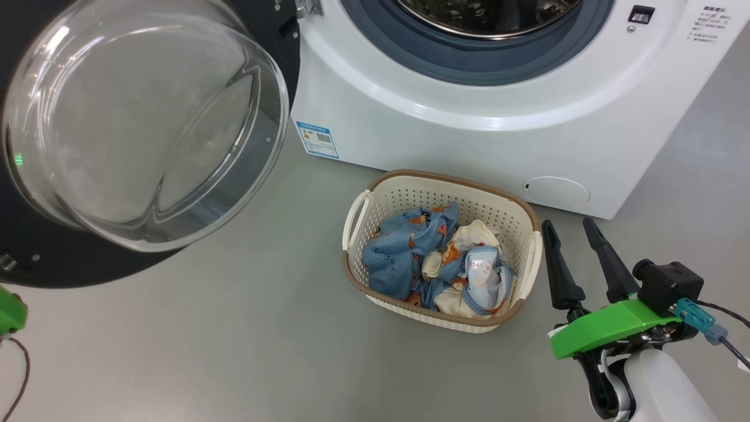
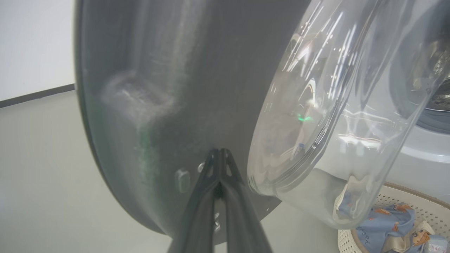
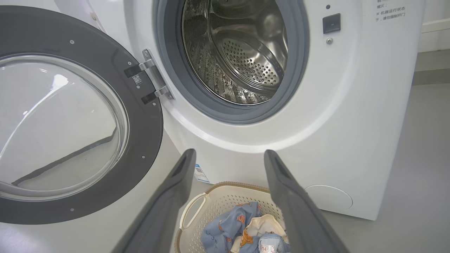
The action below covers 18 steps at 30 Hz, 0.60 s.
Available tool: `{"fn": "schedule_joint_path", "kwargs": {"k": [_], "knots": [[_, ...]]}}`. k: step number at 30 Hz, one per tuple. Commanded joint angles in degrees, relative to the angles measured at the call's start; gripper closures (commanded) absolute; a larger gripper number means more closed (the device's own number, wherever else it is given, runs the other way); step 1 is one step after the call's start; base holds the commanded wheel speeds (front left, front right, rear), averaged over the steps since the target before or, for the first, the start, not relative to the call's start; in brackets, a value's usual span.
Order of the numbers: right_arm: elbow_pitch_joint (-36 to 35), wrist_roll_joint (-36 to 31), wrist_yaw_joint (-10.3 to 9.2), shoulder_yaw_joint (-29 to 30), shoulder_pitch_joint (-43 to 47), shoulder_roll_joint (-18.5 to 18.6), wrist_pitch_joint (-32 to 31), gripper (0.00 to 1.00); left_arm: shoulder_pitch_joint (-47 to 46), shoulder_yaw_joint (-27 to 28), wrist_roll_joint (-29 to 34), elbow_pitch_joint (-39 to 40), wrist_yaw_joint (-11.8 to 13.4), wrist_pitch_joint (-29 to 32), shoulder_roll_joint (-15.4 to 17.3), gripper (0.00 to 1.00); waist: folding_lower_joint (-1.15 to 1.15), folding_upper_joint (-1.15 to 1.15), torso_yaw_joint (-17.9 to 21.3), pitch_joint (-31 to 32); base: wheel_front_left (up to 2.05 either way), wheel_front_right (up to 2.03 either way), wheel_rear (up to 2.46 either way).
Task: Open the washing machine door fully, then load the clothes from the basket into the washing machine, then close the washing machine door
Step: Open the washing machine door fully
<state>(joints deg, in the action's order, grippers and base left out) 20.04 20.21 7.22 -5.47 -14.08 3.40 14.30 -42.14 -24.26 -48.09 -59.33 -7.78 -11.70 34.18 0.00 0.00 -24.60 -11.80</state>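
Note:
The washing machine door (image 1: 58, 264) stands swung wide open on the left, its glass bowl (image 1: 140, 117) bulging toward me. The drum (image 3: 242, 52) of the white washing machine (image 1: 469, 117) is open to view behind the grey gasket. On the floor in front sits the basket (image 1: 439, 176) with the blue and cream clothes (image 1: 433, 258) piled inside. My left gripper (image 2: 219, 153) is shut with nothing in it, its tips right at the door's dark inner face (image 2: 158, 88) beside the glass (image 2: 334, 123). My right gripper (image 1: 571, 228) is open and empty, just right of the basket.
Grey floor spreads around the basket (image 3: 218, 196) and to the machine's right. A blue label sticker (image 1: 317, 139) marks the machine's lower left corner. The door's hinge (image 3: 151, 80) joins it to the machine. A white wall with a dark skirting (image 2: 35, 95) lies beyond the door.

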Motion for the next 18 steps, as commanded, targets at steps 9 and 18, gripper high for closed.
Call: {"fn": "schedule_joint_path", "kwargs": {"k": [9,18], "knots": [[-1.16,0.39,0.26,-1.4,0.06,-0.52,0.7,0.0,-2.12,-1.41,-2.67,-1.07,0.3,-1.92,5.08,1.0,0.0,0.0,0.05,1.42,0.0,0.0,0.0],[-1.1,0.58,0.26,-1.61,0.76,-0.52,0.7,0.0,1.37,-3.18,-5.06,2.37,0.3,-3.06,5.39,1.0,0.0,0.0,0.46,2.58,0.0,0.0,0.0]]}}
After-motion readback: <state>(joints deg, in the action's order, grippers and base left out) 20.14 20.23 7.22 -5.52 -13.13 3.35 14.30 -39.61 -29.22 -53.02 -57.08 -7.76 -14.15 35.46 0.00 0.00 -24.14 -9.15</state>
